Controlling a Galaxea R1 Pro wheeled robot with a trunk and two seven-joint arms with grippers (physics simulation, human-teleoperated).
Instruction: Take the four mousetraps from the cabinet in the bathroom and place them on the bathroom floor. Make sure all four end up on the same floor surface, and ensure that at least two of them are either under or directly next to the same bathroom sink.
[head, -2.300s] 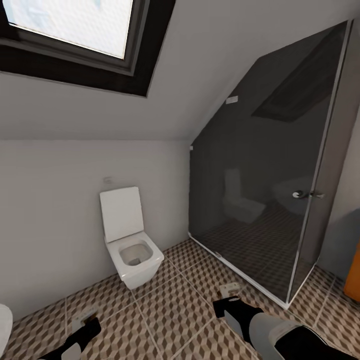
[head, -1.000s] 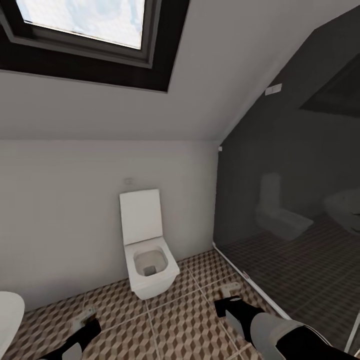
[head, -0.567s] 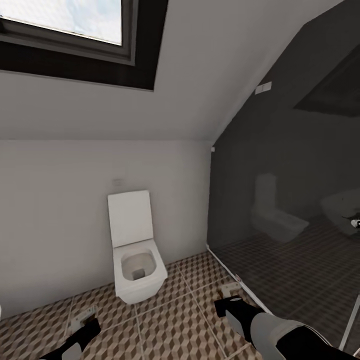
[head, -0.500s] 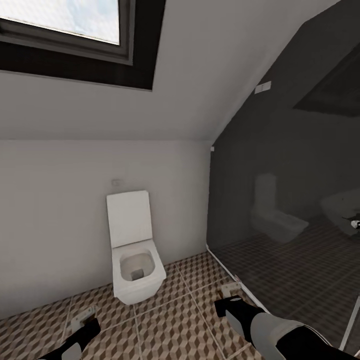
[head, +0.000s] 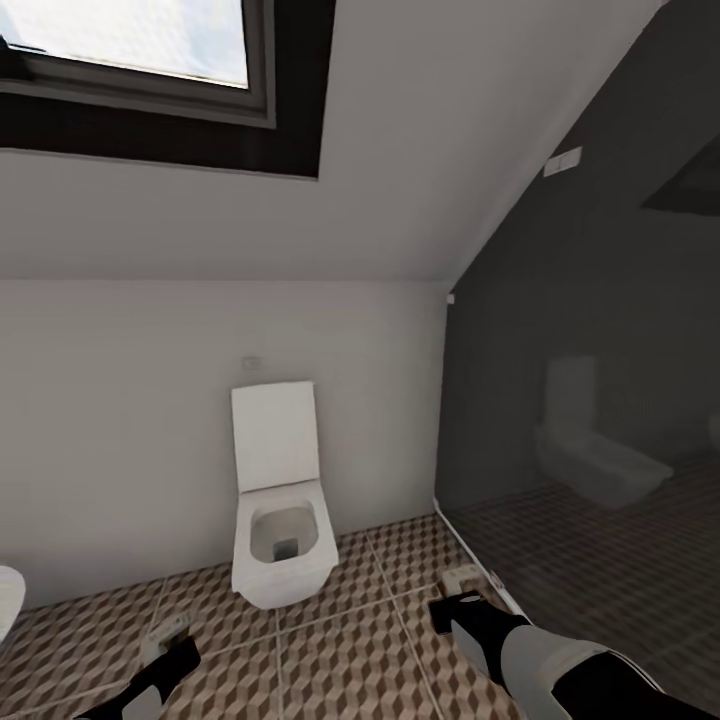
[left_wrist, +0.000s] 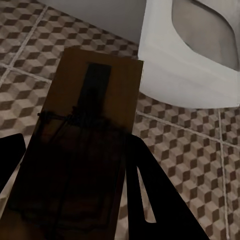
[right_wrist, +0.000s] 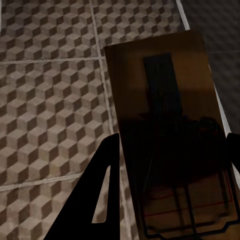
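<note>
While each black gripper, left (left_wrist: 70, 195) and right (right_wrist: 170, 185), clamps 1 flat brown wooden mousetrap (left_wrist: 82, 145) (right_wrist: 170, 125), cube-patterned brown tile floor (head: 350, 650) lies below.

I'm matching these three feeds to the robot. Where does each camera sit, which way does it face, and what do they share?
Head view: on the head, facing the toilet; both arms show.
Left wrist view: on the left arm, looking down past its fingers and held mousetrap.
Right wrist view: likewise, right fingers, second mousetrap.
Shared: the bathroom floor; the toilet in head and left wrist views.

Two mousetraps (left_wrist: 82, 145) (right_wrist: 172, 130), one toilet (head: 280, 520), one skylight (head: 140, 60)
</note>
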